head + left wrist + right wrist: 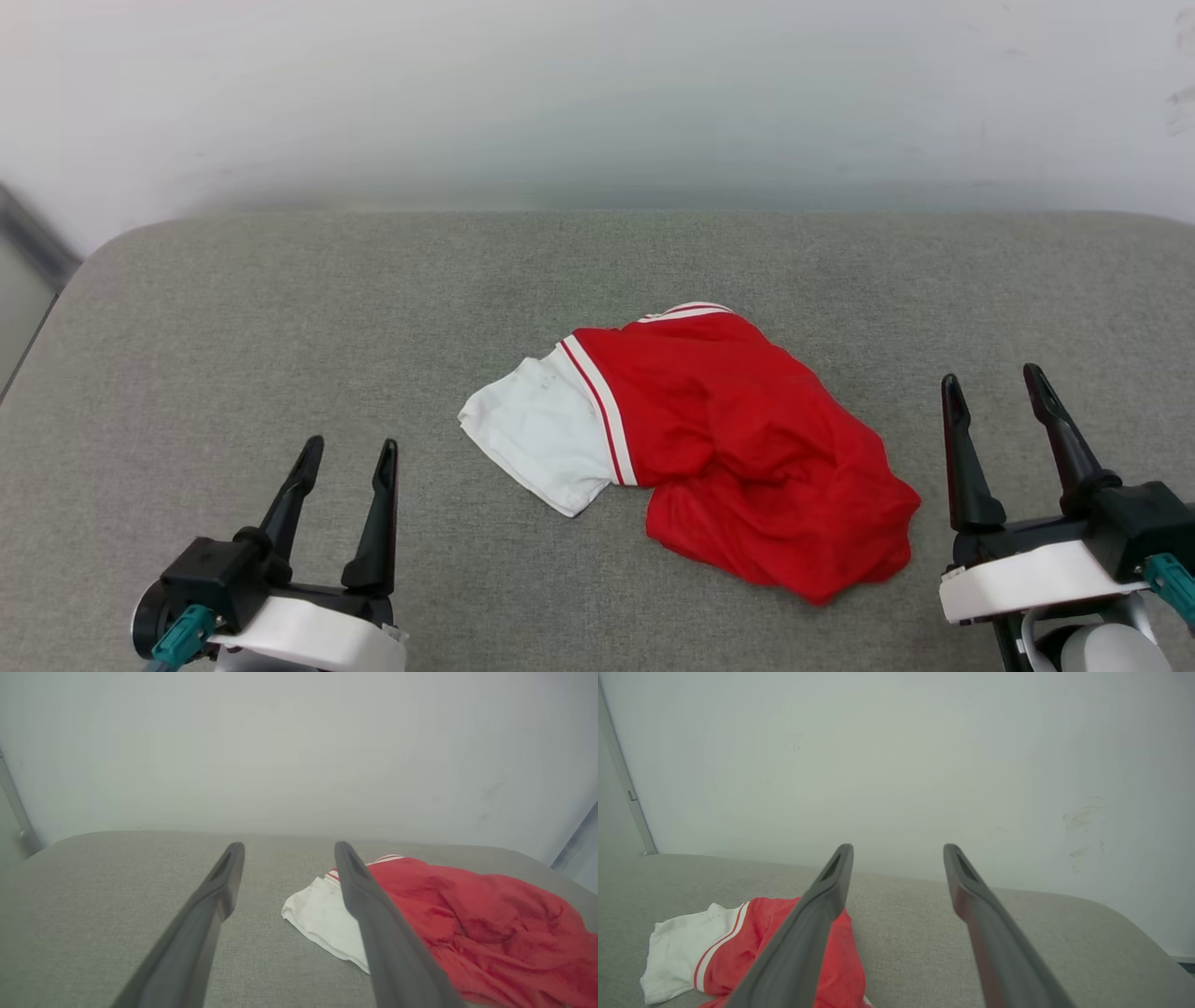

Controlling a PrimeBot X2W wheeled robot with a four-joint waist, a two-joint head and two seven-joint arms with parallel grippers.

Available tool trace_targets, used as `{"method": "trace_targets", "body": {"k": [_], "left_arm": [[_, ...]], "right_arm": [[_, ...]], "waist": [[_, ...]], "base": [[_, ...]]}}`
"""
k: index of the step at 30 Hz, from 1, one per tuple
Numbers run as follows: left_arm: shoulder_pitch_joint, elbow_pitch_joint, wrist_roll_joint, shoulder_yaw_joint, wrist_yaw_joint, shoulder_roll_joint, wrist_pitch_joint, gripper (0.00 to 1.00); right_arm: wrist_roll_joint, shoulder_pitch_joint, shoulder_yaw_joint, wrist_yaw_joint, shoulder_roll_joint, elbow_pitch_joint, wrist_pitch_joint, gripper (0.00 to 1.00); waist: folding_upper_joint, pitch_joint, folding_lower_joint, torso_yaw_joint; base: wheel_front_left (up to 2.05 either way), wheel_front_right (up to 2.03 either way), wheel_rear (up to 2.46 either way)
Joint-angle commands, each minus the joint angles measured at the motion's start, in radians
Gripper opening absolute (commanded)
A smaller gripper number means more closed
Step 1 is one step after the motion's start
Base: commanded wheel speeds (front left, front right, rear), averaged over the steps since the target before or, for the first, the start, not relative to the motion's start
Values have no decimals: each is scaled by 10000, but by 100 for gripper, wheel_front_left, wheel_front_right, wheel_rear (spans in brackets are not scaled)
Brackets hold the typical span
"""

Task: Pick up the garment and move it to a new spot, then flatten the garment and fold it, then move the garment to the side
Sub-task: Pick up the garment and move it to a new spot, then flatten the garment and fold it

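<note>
Grey surface [233, 308] holds one garment [728, 439]; left end effector [352, 446] and right end effector [991, 376] both gape wide.

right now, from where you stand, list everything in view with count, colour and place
garment: one, red with a white sleeve and red-and-white striped trim, crumpled near the middle of the surface, between the two grippers
padded surface: one, grey fabric, spread across the foreground under the garment
wall: one, pale whitish grey, behind the surface
left gripper: one, dark fingers, open, lower left, apart from the garment
right gripper: one, dark fingers, open, lower right, apart from the garment
</note>
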Motion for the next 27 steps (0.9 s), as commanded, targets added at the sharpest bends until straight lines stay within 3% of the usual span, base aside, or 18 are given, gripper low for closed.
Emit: {"method": "trace_targets", "body": {"k": [1,8,11,18,23,27], "left_arm": [[122,86,107,69,-150,-108,-25,100],[-232,525,354,-12,-607,-57,-15,100],[-780,677,358,-222,-823,155,582,100],[-2939,1088,-730,-747,-1282,837,4077,100],[-4506,1748,-1829,-1214,-1436,1632,7020,100],[-5426,2327,-2168,-1608,-1448,2361,8335,100]], "right_arm": [[80,143,46,-6,6,-4,-20,100],[60,26,169,-5,6,-81,-20,100],[-22,-177,151,-6,6,-190,-20,100],[-3,-558,82,-5,6,-397,-20,100],[144,-860,230,-6,3,-442,-20,100],[284,-1097,301,-5,6,-442,-20,100]], "waist": [[-1,13,0,-24],[-1,287,0,-224],[-1,603,0,-321],[-1,1519,0,-633],[-1,2097,0,-974],[-1,2475,0,-1304]], "base": [[0,0,0],[0,0,0],[0,0,0],[0,0,0],[0,0,0],[0,0,0]]}}
